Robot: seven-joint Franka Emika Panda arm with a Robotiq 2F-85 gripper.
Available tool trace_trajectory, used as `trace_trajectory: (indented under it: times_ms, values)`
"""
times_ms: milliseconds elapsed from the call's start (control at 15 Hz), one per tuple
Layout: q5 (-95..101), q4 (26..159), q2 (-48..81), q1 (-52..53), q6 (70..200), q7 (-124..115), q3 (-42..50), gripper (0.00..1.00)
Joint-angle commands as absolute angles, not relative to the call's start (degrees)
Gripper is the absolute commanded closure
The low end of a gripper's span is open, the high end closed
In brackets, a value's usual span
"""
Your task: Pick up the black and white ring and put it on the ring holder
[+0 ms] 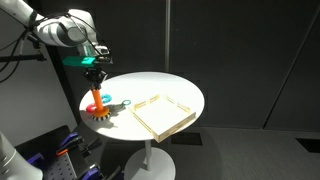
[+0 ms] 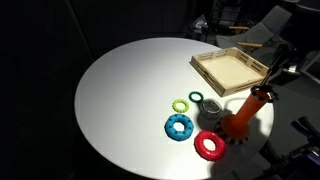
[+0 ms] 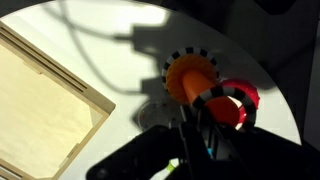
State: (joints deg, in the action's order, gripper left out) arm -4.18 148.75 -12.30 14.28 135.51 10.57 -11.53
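The ring holder [image 3: 188, 76] is an orange peg on a round base with a black-and-white rim. It stands near the table edge in both exterior views [image 1: 96, 103] [image 2: 244, 115]. My gripper [image 3: 200, 125] is directly above the peg [image 1: 94, 74] [image 2: 271, 78]. It is shut on the black and white ring [image 3: 222, 92], which hangs tilted around the top of the peg. The ring is too small to make out in the exterior views.
A shallow wooden tray [image 1: 163, 113] [image 2: 230, 68] [image 3: 40, 95] lies on the round white table [image 1: 150, 85]. A red ring [image 2: 209, 145] [image 3: 228, 110], a blue ring [image 2: 180, 127] [image 1: 125, 101] and two small green rings lie beside the holder.
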Motion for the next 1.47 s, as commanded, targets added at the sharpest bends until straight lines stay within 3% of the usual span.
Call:
trace_trajectory:
  times_ms: [0, 533, 1400]
  values:
    - [-3.3, 149.9, -13.5, 14.5, 136.5, 9.7, -11.8, 0.6]
    - [-3.3, 150.0, -13.4, 14.5, 136.3, 9.6, -11.8, 0.0]
    - [-4.3, 148.6, -11.7, 14.5, 138.1, 9.4, -11.6, 0.0]
